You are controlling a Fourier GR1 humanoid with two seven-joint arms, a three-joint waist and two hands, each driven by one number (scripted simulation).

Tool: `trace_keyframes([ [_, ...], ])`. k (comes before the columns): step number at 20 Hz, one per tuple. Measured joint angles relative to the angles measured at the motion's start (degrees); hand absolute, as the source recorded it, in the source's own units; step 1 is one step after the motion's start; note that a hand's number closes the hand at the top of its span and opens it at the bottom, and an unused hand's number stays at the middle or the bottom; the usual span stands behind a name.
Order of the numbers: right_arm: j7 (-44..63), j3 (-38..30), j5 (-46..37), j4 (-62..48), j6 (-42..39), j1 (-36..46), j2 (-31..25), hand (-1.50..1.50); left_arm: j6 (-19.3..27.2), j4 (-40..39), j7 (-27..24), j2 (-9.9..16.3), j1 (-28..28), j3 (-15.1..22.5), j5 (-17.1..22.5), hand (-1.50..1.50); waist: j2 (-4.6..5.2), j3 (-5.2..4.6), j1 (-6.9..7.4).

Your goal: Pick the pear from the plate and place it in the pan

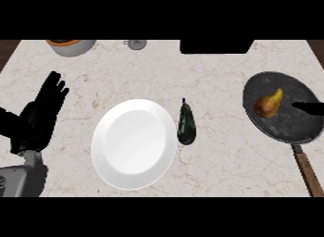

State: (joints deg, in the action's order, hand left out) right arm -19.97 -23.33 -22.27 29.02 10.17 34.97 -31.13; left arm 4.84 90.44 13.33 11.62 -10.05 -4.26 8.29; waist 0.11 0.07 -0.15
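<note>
Pear (267, 105) sits in pan (283, 112), right side; plate (134, 144) at centre bare. We judge placement done, only pull-back left. Right hand (316, 109) just right of pear, mostly out of frame; we can't tell fingers. Left hand (40, 113) resting far left, fingers straight, apart. Eggplant (186, 124) beside plate.

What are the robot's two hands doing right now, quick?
Left hand: open, fingers straight, resting at the view's left, holding nothing.
Right hand: only a black tip shows over the pan, beside the pear; cannot be told.
</note>
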Motion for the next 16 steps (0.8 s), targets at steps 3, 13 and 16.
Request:
trace_keyframes([
  [3, -2.15, -4.20, 5.54, 1.18, -5.66, -2.56, -2.24, -1.50, 0.01, 0.59, 0.41, 0.26, 0.87, -0.53, 0.19, 0.00, -0.22, -0.02, -0.41],
  [13, -10.90, -13.09, 19.37, 4.87, -30.24, -17.30, -10.85, -1.50, 0.93, 1.87, 2.06, -0.37, 0.41, -0.06, -0.88, 0.00, -0.32, -0.07, -0.83],
  [16, -11.74, -14.24, 21.79, 8.34, -33.50, -22.49, -11.40, -1.50, -0.12, 1.32, 1.74, 0.07, 0.45, -1.05, -0.12, 0.00, -0.29, -0.11, -0.68],
])
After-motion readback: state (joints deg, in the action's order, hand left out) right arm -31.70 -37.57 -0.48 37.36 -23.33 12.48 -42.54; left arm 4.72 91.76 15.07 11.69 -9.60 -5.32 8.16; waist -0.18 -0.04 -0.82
